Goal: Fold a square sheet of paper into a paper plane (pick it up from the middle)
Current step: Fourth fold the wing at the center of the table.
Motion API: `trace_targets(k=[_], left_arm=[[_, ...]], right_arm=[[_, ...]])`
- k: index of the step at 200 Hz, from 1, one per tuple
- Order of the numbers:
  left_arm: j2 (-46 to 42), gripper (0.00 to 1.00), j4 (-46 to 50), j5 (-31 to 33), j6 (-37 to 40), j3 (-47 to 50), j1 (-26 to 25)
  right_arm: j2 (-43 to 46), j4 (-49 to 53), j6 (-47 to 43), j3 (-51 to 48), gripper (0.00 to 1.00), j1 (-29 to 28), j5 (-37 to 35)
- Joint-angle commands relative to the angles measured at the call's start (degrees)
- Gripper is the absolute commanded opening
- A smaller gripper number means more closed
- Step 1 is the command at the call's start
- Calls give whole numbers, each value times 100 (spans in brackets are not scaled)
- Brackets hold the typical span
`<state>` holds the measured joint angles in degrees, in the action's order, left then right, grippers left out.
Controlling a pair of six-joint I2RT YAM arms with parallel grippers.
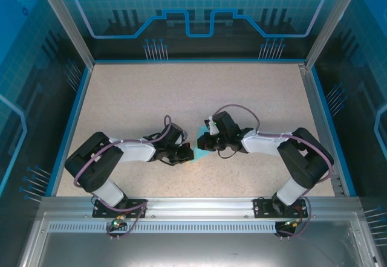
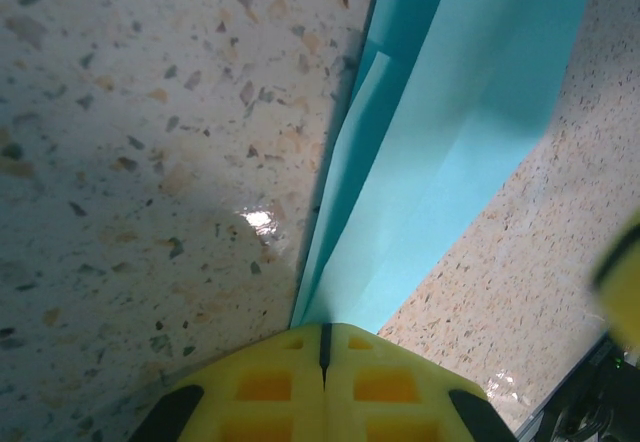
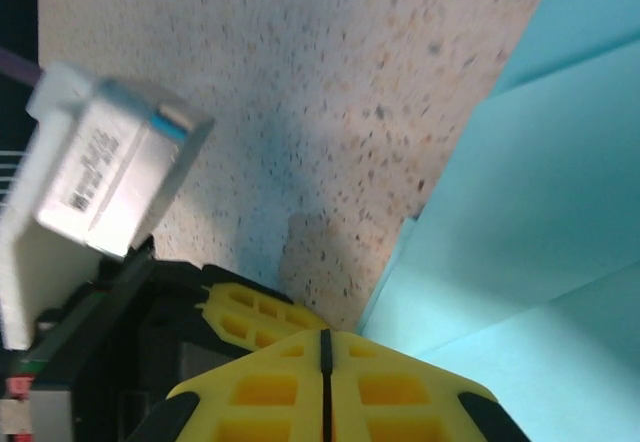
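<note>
Paper plane (image 2: 450, 152) pinched by L pincer (image 2: 325, 330) only, R pincer (image 3: 325, 337) shut but empty.

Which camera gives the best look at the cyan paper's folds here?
Left wrist: the cyan paper runs up the frame, with its overlapping layers and crease lines sharp. Right wrist shows layered paper along the frame's right side, blurred. In top external it is a small, distant cyan patch.
</note>
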<state>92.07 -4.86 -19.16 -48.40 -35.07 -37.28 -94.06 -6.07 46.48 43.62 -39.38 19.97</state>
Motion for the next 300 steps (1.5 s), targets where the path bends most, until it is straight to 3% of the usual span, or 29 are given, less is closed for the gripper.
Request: trace_targets(k=[1, 111, 231, 263, 300], left_arm=[[267, 0, 683, 222, -132, 300, -7], [274, 0, 788, 197, -141, 290, -7], [255, 0, 1019, 211, -44, 405, -5], [250, 0, 1033, 191, -20, 369, -3], [267, 0, 1032, 193, -21, 315, -6]], right_arm=[[-264, -235, 120, -133, 7, -146, 100], [-1080, 219, -11, 353, 7, -134, 115], [-1488, 834, -914, 1169, 6, 1092, 139], [-1243, 766, -966, 1179, 7, 999, 215], [-563, 462, -790, 711, 7, 414, 288]])
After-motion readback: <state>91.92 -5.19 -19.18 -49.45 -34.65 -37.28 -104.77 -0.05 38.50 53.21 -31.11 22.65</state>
